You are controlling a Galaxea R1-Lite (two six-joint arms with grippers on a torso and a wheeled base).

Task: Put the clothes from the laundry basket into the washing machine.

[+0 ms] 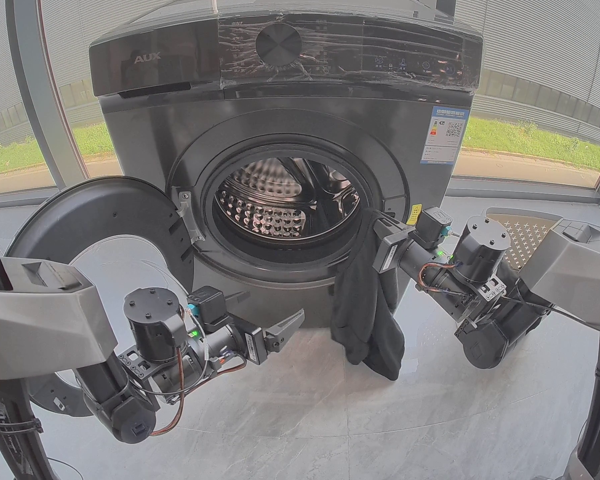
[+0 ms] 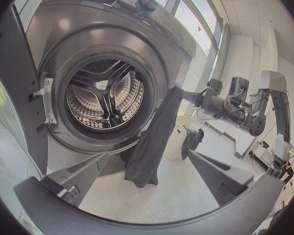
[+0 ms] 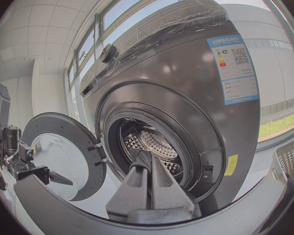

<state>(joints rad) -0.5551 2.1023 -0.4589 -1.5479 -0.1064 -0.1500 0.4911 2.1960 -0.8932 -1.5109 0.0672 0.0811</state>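
Dark grey front-loading washing machine (image 1: pixel 153 135) takes up the centre and top of the head view. Its round door (image 1: pixel 93 228) stands swung open at middle left. The perforated steel drum (image 1: pixel 280 198) shows in the opening at centre.

Right gripper (image 3: pixel 143 162) sits just right of centre, at the right rim of the drum opening. Its fingers are pressed together on a black cloth garment (image 1: pixel 367 308). The garment is outside the drum. It hangs from the pinch down the machine's front toward the pale tiled floor (image 1: pixel 313 401); can't tell if the lower end touches.

Left gripper (image 1: pixel 288 328) is at lower centre-left, below the drum opening. Its fingers are spread wide, holding nothing, apart from the garment.

White perforated plastic laundry basket (image 1: pixel 527 231) sits at middle right, behind the right arm, beside the machine. In the left wrist view a second dark garment (image 2: pixel 192 139) hangs over the basket rim.
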